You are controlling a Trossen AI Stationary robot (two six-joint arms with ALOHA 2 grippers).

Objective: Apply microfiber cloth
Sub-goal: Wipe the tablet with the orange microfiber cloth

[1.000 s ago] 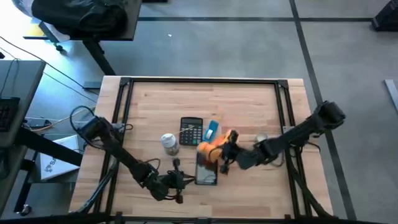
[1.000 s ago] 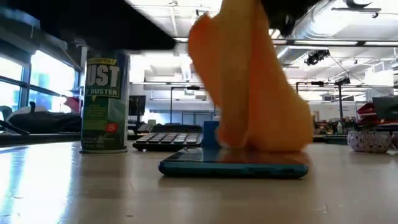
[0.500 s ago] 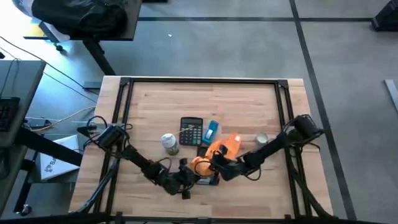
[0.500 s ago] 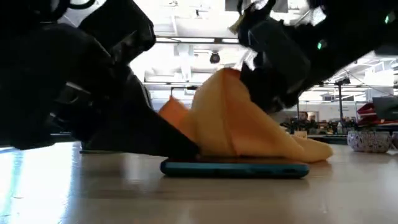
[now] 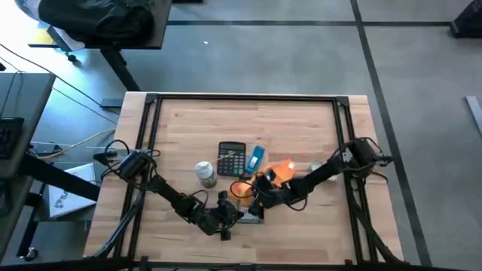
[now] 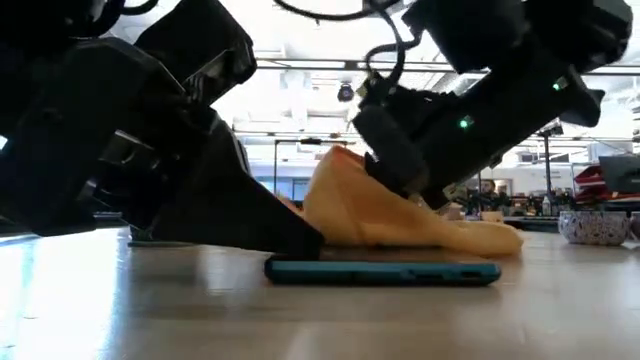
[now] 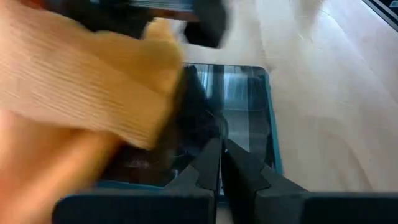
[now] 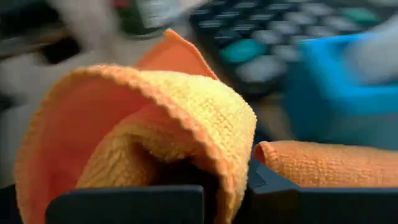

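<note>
Nearest in the low view, the phone (image 6: 382, 270), a thin teal-edged slab with glossy glass, lies flat at lower centre. The left gripper (image 7: 219, 163), fingers together, pins its near edge; if that tip slips, I judge the phone will skate across the smooth wood table (image 5: 301, 128). On the glass lies the cloth (image 8: 155, 118), soft, ribbed and folded, clamped by the right gripper (image 5: 258, 190). Beyond: a calculator (image 5: 232, 159).
</note>
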